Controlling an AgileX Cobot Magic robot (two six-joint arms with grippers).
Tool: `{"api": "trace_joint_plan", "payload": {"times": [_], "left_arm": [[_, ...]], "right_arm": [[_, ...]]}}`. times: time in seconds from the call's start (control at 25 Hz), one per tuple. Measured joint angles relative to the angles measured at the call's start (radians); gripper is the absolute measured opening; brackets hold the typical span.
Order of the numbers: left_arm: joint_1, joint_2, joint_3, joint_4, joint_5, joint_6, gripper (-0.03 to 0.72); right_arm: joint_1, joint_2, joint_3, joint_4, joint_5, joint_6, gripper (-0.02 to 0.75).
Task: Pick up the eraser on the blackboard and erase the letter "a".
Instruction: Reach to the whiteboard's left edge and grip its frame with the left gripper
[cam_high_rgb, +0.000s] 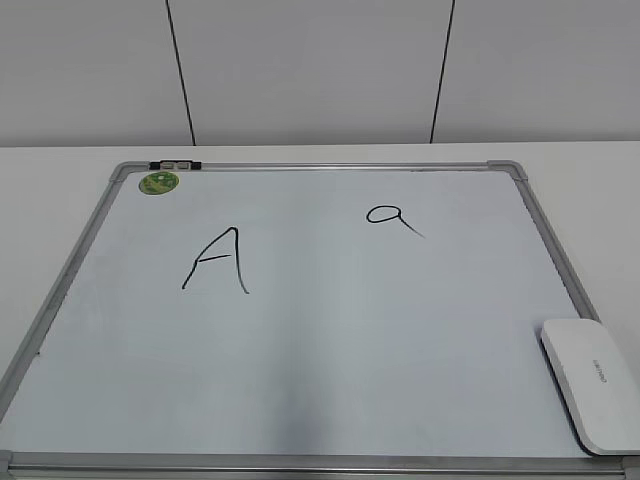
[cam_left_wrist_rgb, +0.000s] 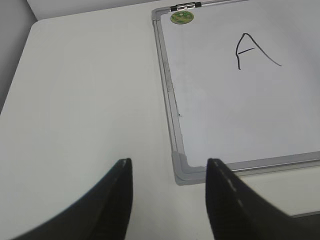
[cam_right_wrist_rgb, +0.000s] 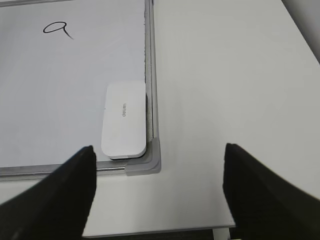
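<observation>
The white eraser (cam_high_rgb: 592, 382) lies flat in the near right corner of the whiteboard (cam_high_rgb: 320, 400), against its right frame; it also shows in the right wrist view (cam_right_wrist_rgb: 124, 120). The small black letter "a" (cam_high_rgb: 393, 218) is drawn at the board's far right, also seen in the right wrist view (cam_right_wrist_rgb: 57, 29). My right gripper (cam_right_wrist_rgb: 159, 165) is open and empty, above the bare table just off the board's near right corner. My left gripper (cam_left_wrist_rgb: 169, 172) is open and empty, near the board's near left corner (cam_left_wrist_rgb: 183, 167). Neither gripper shows in the exterior view.
A larger capital "A" (cam_high_rgb: 218, 260) is drawn at the board's left. A green round sticker (cam_high_rgb: 159, 183) and a small clip (cam_high_rgb: 175, 164) sit at the far left corner. The white table (cam_right_wrist_rgb: 225, 75) extends to the right; its front edge (cam_right_wrist_rgb: 160, 232) is close.
</observation>
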Motion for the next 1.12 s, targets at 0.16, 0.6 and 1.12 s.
{"api": "trace_joint_plan", "payload": {"times": [0.16,0.6,1.12], "left_arm": [[0.000,0.000,0.000,0.000,0.000,0.000,0.347],[0.000,0.000,0.000,0.000,0.000,0.000,0.347],[0.000,0.005,-0.016,0.009,-0.023,0.000,0.599]], "right_arm": [[0.000,0.000,0.000,0.000,0.000,0.000,0.587],[0.000,0.000,0.000,0.000,0.000,0.000,0.587],[0.000,0.000,0.000,0.000,0.000,0.000,0.587]]}}
